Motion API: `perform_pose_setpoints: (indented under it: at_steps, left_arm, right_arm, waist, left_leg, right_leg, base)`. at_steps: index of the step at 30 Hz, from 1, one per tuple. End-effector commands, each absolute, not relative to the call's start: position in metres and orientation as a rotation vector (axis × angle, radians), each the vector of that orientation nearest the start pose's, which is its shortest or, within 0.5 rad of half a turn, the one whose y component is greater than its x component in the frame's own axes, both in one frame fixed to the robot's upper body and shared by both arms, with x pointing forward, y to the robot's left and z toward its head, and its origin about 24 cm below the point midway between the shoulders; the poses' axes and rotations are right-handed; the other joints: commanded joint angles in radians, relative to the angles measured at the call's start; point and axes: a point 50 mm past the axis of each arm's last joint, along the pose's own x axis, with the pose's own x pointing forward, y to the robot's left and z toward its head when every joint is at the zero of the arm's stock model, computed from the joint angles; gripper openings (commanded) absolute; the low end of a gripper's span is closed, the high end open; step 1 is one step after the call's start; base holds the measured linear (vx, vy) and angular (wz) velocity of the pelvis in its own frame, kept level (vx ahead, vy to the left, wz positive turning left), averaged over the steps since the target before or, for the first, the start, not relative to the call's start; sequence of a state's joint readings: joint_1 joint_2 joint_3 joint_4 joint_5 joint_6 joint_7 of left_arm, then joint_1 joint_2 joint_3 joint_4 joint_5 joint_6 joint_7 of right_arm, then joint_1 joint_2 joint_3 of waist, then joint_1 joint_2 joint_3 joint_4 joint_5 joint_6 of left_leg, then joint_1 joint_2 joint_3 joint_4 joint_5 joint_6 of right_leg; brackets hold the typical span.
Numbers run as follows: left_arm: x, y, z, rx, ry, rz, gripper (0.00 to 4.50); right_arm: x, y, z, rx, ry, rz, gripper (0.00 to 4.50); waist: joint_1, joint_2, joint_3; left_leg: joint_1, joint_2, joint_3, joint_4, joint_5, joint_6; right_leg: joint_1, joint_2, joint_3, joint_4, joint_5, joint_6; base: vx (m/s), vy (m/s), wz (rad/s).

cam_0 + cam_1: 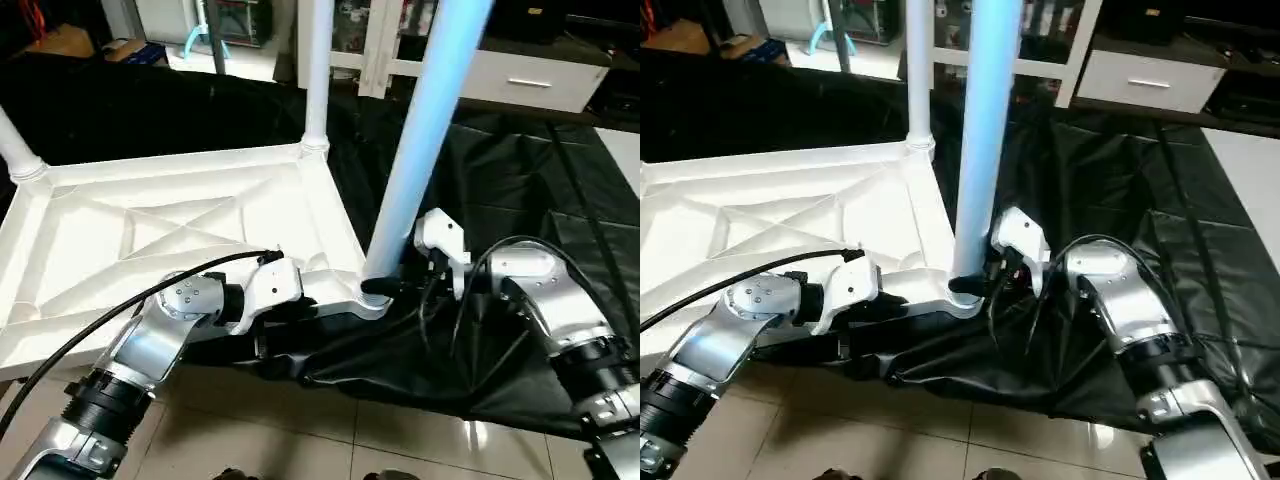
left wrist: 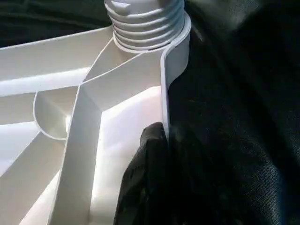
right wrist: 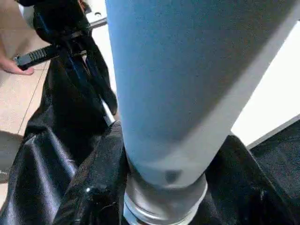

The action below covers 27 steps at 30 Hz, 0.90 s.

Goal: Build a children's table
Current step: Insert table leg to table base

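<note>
**Near-corner leg gripped at its socket**

The white table top (image 1: 170, 225) lies upside down, ribs up, partly on a black sheet (image 1: 500, 190) spread over the floor. At the far-left corner a leg (image 1: 18, 148) stands in its socket. The left tool (image 1: 300, 300) is closed on the top's near rim, one black finger (image 2: 145, 178) inside the wall. Another leg (image 1: 316, 70) rises at the far-right corner. At the near-right corner a leg (image 1: 425, 130) leans in its socket, not fully seated, and the right tool (image 1: 985, 280) grips it at the base, fingers either side. A white cabinet (image 1: 530, 75) stands behind.
</note>
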State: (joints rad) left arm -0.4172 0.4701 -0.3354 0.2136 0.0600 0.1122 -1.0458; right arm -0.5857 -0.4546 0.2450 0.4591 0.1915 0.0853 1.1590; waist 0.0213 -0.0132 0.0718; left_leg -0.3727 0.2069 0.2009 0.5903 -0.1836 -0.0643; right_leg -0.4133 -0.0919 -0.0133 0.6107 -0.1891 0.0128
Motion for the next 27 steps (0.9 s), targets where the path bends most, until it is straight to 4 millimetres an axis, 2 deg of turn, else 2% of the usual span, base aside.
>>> perform_pose_setpoints:
  at_steps: [1,3,6,7,10,13,16,22,23,27]
  left_arm:
    - [0.277,0.125,0.046,0.591,0.389,-1.358,0.0]
    - [0.276,0.124,0.046,0.591,0.391,-1.365,0.0]
    - [0.275,0.123,0.045,0.591,0.396,-1.374,0.0]
    - [0.275,0.123,0.045,0.59,0.397,-1.375,0.0]
    - [0.274,0.123,0.045,0.589,0.4,-1.374,0.0]
    - [0.274,0.123,0.045,0.588,0.403,-1.374,0.0]
    - [0.273,0.123,0.044,0.585,0.405,-1.374,0.0]
    - [0.274,0.122,0.044,0.583,0.404,-1.373,0.0]
    - [0.274,0.122,0.044,0.584,0.404,-1.372,0.0]
    - [0.274,0.122,0.044,0.585,0.403,-1.371,0.0]
  right_arm:
    - [0.323,-0.141,0.085,-0.334,0.262,1.274,1.91]
    - [0.322,-0.135,0.083,-0.313,0.273,1.307,1.91]
    - [0.316,-0.127,0.074,-0.281,0.345,1.369,1.91]
    - [0.316,-0.129,0.07,-0.281,0.365,1.359,1.91]
    - [0.317,-0.137,0.063,-0.256,0.403,1.308,1.91]
    - [0.317,-0.145,0.059,-0.191,0.422,1.254,1.91]
    - [0.315,-0.156,0.056,-0.148,0.44,1.209,1.91]
    - [0.302,-0.181,0.046,-0.083,0.452,1.127,1.91]
    - [0.3,-0.183,0.045,-0.081,0.451,1.121,1.91]
    - [0.29,-0.186,0.041,-0.088,0.453,1.12,1.91]
  waist:
    - [-0.004,0.006,-0.052]
    - [-0.006,0.003,-0.051]
    - [-0.012,0.006,-0.052]
    - [-0.013,0.002,-0.051]
    - [-0.013,0.002,-0.051]
    - [-0.014,0.002,-0.045]
    - [-0.014,0.003,-0.044]
    - [-0.009,0.004,-0.05]
    - [-0.005,0.007,-0.05]
    - [0.006,0.006,-0.051]
  left_leg:
    - [0.016,0.017,-0.007,-0.075,-0.273,0.025]
    - [0.016,0.017,-0.007,-0.075,-0.277,0.025]
    - [0.014,0.018,-0.009,-0.077,-0.274,0.026]
    - [0.014,0.018,-0.008,-0.076,-0.267,0.029]
    - [0.015,0.018,-0.006,-0.076,-0.257,0.035]
    - [0.018,0.02,-0.008,-0.082,-0.316,0.018]
    - [0.019,0.02,-0.009,-0.084,-0.332,0.009]
    - [0.021,0.021,-0.007,-0.083,-0.271,0.025]
    - [0.023,0.022,-0.006,-0.083,-0.258,0.03]
    - [0.024,0.022,-0.003,-0.082,-0.214,0.046]
  right_leg:
    - [0.038,-0.02,0.017,-0.068,-0.15,-0.258]
    - [0.036,-0.021,0.018,-0.069,-0.155,-0.257]
    - [0.037,-0.02,0.017,-0.068,-0.147,-0.259]
    - [0.037,-0.02,0.017,-0.067,-0.136,-0.262]
    - [0.036,-0.021,0.018,-0.068,-0.129,-0.267]
    - [0.031,-0.022,0.019,-0.077,-0.215,-0.25]
    - [0.03,-0.022,0.02,-0.08,-0.236,-0.237]
    - [0.036,-0.02,0.018,-0.076,-0.129,-0.256]
    - [0.036,-0.02,0.018,-0.076,-0.108,-0.26]
    - [0.04,-0.02,0.018,-0.073,-0.057,-0.266]
  base:
    - [0.0,0.0,0.0]
    - [0.0,0.0,0.0]
    - [0.0,0.0,0.0]
    - [0.0,0.0,0.0]
    - [0.0,0.0,0.0]
    - [0.0,0.0,0.0]
    - [0.0,0.0,0.0]
    - [0.0,0.0,0.0]
    - [0.0,0.0,0.0]
    - [0.0,0.0,0.0]
